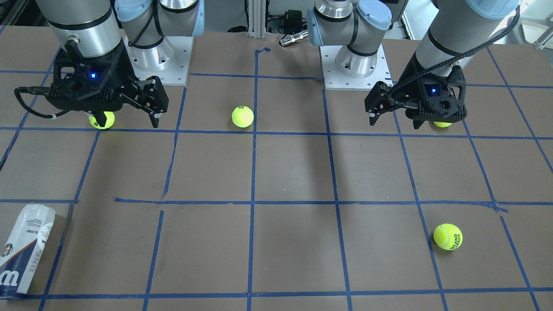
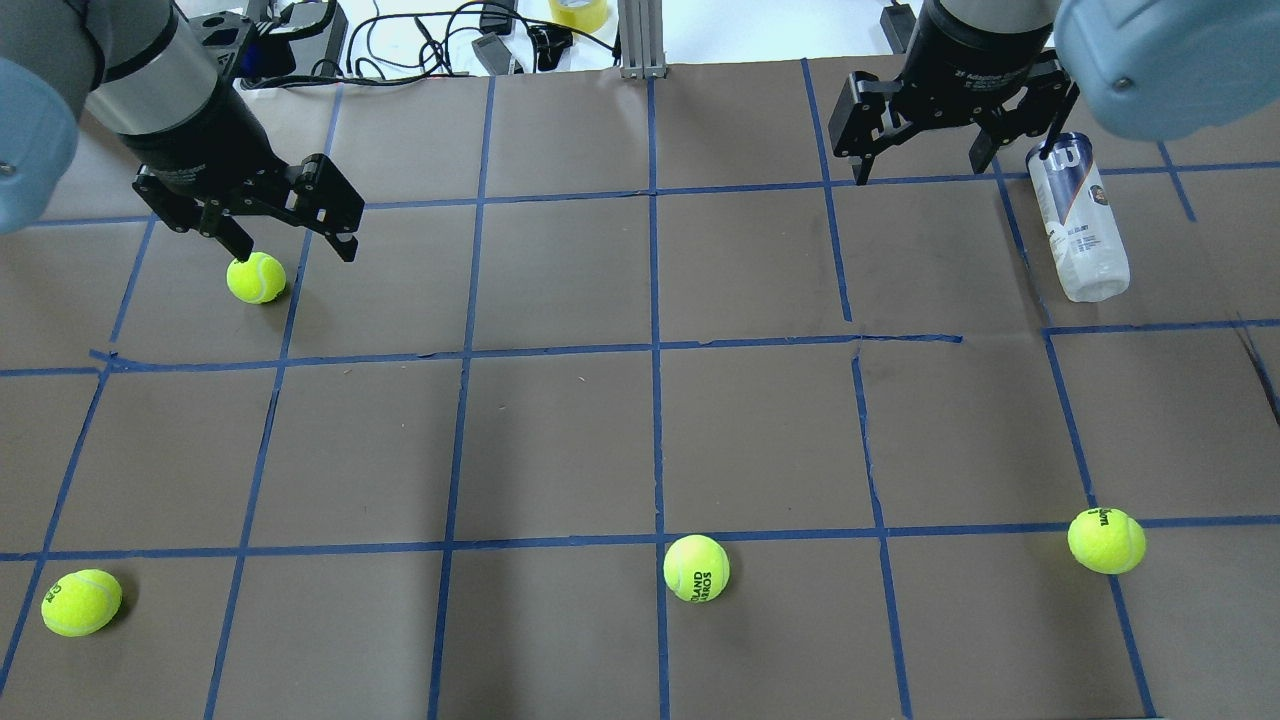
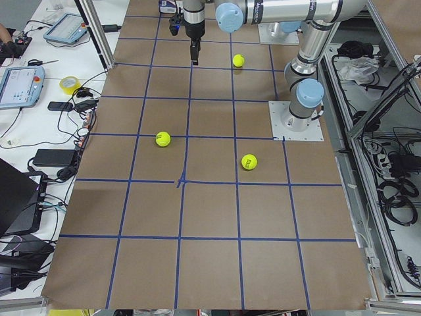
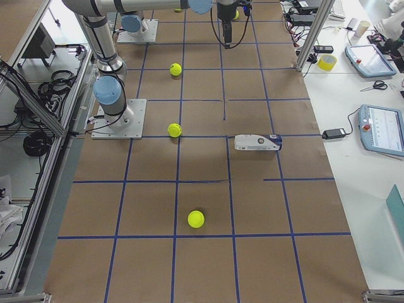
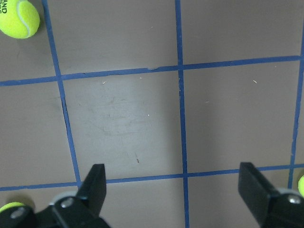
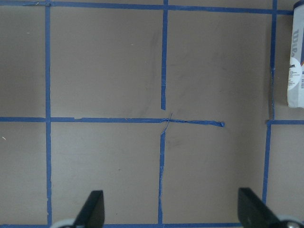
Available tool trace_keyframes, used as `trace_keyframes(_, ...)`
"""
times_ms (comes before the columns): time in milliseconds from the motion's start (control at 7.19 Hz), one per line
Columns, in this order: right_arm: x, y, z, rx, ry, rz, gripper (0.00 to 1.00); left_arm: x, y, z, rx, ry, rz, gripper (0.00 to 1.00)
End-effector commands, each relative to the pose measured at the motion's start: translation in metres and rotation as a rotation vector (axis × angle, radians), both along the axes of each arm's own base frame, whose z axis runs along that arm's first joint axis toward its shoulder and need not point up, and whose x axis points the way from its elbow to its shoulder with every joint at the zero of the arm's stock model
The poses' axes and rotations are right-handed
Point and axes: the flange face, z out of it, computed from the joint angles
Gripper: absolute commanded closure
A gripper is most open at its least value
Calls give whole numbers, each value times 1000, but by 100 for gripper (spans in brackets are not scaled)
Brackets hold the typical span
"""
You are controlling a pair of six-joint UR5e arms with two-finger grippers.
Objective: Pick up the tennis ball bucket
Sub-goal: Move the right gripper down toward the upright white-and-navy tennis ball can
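The tennis ball bucket (image 2: pixel 1080 225) is a clear tube with a white and navy label. It lies on its side at the far right of the table and holds no balls. It also shows in the front view (image 1: pixel 23 252), the right side view (image 4: pixel 257 142) and at the right edge of the right wrist view (image 6: pixel 295 71). My right gripper (image 2: pixel 922 172) (image 1: pixel 128 122) (image 6: pixel 173 211) is open and empty, high above the table and apart from the bucket. My left gripper (image 2: pixel 295 250) (image 1: pixel 395 121) (image 5: pixel 175 190) is open and empty above the left side.
Several yellow-green tennis balls lie loose: one (image 2: pixel 255 278) under the left gripper, one (image 2: pixel 80 600) near left, one (image 2: pixel 697 568) near centre, one (image 2: pixel 1105 540) near right. Blue tape lines grid the brown table (image 2: pixel 560 440). The arm bases (image 1: pixel 157 60) stand at the robot's edge.
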Motion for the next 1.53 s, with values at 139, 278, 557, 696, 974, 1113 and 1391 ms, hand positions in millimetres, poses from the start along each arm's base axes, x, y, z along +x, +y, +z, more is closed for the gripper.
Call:
trace_keyframes(139,-4,-6,-1,-19,1,5,0,0,1,2,-3,-2,-6,0)
trace_keyframes(278,-10,-13,-7,-19,4,-7,0,0,1,2,-3,-2,-8,0)
trace_keyframes(557,-72,-38,-27,22,18,-107,0,0,1,2,-3,-2,-8,0)
trace_keyframes(696,-133,-56,-48,60,9,-191,0,1,1,2,-3,-2,-6,0)
trace_keyframes(974,-226,-112,-122,106,11,-224,0,4,0,3,-8,0,2,0)
trace_keyframes(1113,-266,-128,-146,85,15,-241,0,5,1,0,1,1,6,0)
trace_keyframes(1391,-292,-168,-203,34,28,-250,0,5,4,-3,1,1,15,0)
